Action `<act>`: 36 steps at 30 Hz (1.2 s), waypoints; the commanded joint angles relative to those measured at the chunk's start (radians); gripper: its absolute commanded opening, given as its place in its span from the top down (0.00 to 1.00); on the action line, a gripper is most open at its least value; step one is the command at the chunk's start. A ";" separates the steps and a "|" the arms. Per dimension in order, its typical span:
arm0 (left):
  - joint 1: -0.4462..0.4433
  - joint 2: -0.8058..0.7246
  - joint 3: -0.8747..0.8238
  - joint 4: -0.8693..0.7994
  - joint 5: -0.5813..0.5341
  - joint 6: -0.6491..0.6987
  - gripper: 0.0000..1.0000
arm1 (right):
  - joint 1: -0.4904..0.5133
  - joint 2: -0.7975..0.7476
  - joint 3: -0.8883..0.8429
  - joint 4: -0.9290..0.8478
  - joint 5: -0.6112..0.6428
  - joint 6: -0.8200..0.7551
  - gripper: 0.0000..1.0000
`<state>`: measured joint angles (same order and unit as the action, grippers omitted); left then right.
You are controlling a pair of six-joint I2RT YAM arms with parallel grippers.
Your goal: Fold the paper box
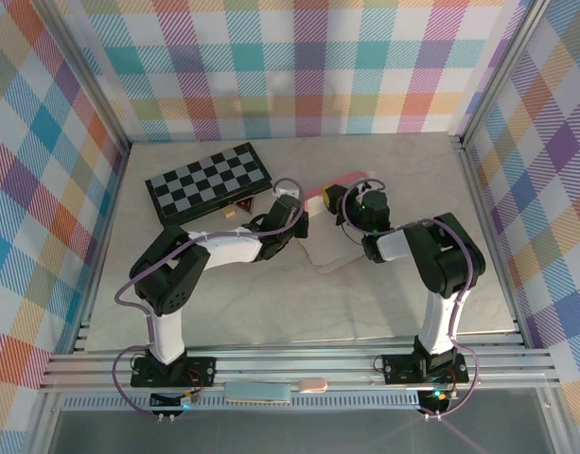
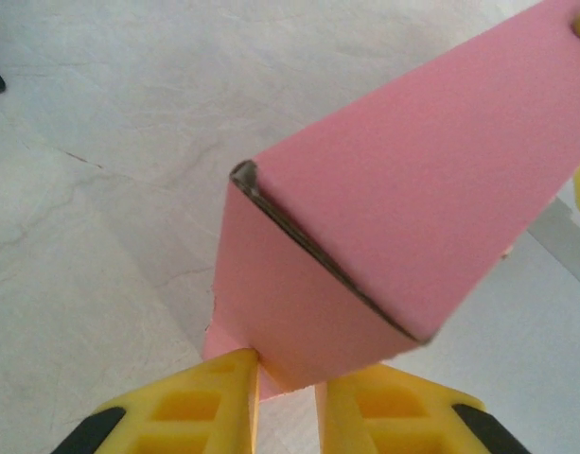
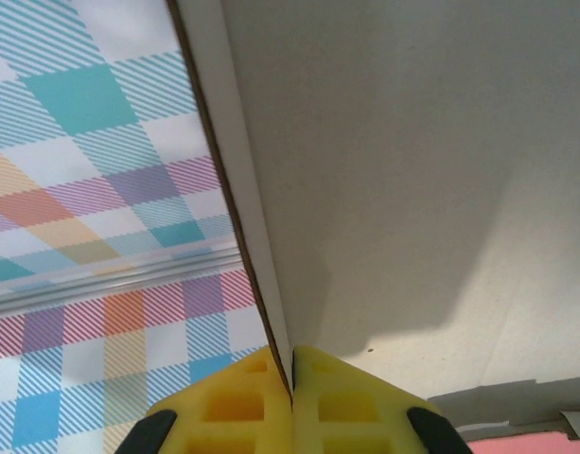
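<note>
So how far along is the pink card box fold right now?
Partway. Done: the thin pink card box has one creased corner with two panels meeting. In hand: right end effector pinches a card edge; left end effector stands part open at a flap. Remaining: its pale inside shows open; no closed box yet.

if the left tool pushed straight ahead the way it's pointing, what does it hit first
The paper box. The left tool stands part open at a pink flap of it, and the box's folded body rises directly ahead of the fingertips. The table lies beyond, but its depth is unclear.
</note>
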<state>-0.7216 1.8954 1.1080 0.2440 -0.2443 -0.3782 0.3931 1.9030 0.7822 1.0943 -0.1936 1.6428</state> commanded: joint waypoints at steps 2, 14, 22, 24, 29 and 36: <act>-0.018 0.064 0.037 0.041 -0.075 -0.008 0.83 | 0.061 0.014 -0.032 -0.118 -0.071 0.062 1.00; -0.035 0.133 0.066 0.108 -0.120 -0.003 0.85 | 0.075 -0.043 0.010 -0.230 -0.015 0.117 1.00; -0.034 0.183 0.122 0.075 -0.150 -0.004 0.83 | 0.074 -0.051 -0.011 -0.234 -0.013 0.131 1.00; -0.033 0.191 0.130 0.069 -0.162 -0.009 0.84 | 0.075 -0.053 -0.014 -0.236 -0.011 0.135 1.00; -0.028 0.200 0.127 0.087 -0.161 -0.021 1.00 | 0.074 -0.063 -0.007 -0.251 -0.002 0.135 1.00; -0.026 0.206 0.108 0.105 -0.169 -0.026 1.00 | 0.075 -0.084 -0.001 -0.288 0.011 0.135 1.00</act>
<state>-0.7486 2.0468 1.2213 0.3504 -0.4702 -0.3824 0.4137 1.8271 0.8005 0.9272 -0.0696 1.7523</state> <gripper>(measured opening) 0.045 0.042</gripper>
